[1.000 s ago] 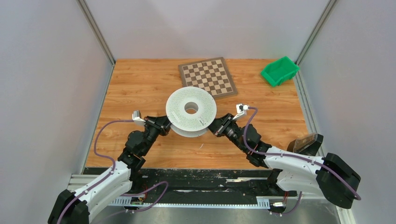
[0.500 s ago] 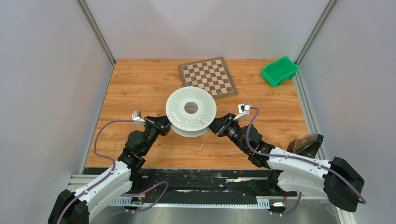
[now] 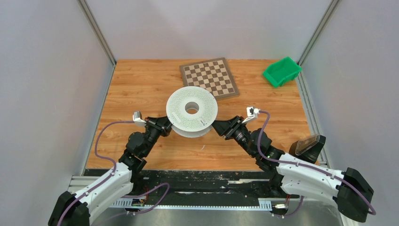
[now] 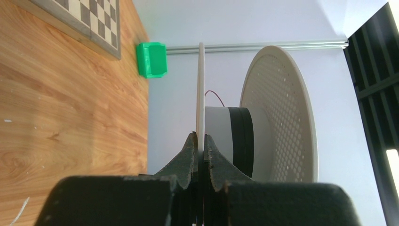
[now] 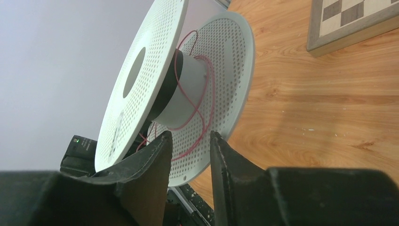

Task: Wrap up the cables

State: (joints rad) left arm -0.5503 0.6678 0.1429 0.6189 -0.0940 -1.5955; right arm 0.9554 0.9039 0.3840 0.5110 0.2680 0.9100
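A white perforated spool [image 3: 192, 112] is held in the air above mid-table with a thin red cable [image 5: 205, 89] looped loosely round its hub. My left gripper [image 3: 168, 126] is at the spool's left side. In the left wrist view the left gripper [image 4: 200, 137] is shut on the rim of the flange [image 4: 201, 89] nearer the table. My right gripper [image 3: 218, 127] sits just right of the spool. The right wrist view shows the right gripper [image 5: 190, 135] open, nothing between its fingers, the spool [image 5: 141, 80] a little beyond their tips.
A chessboard [image 3: 209, 77] lies behind the spool, and a green bin [image 3: 281, 71] stands in the far right corner. Grey walls with metal posts close in the table on three sides. A dark object [image 3: 308, 143] sits at the near right edge.
My right gripper has opened and drawn back to the right, away from the spool's rim. The spool has shifted slightly left. The left gripper keeps its grip, unmoved.
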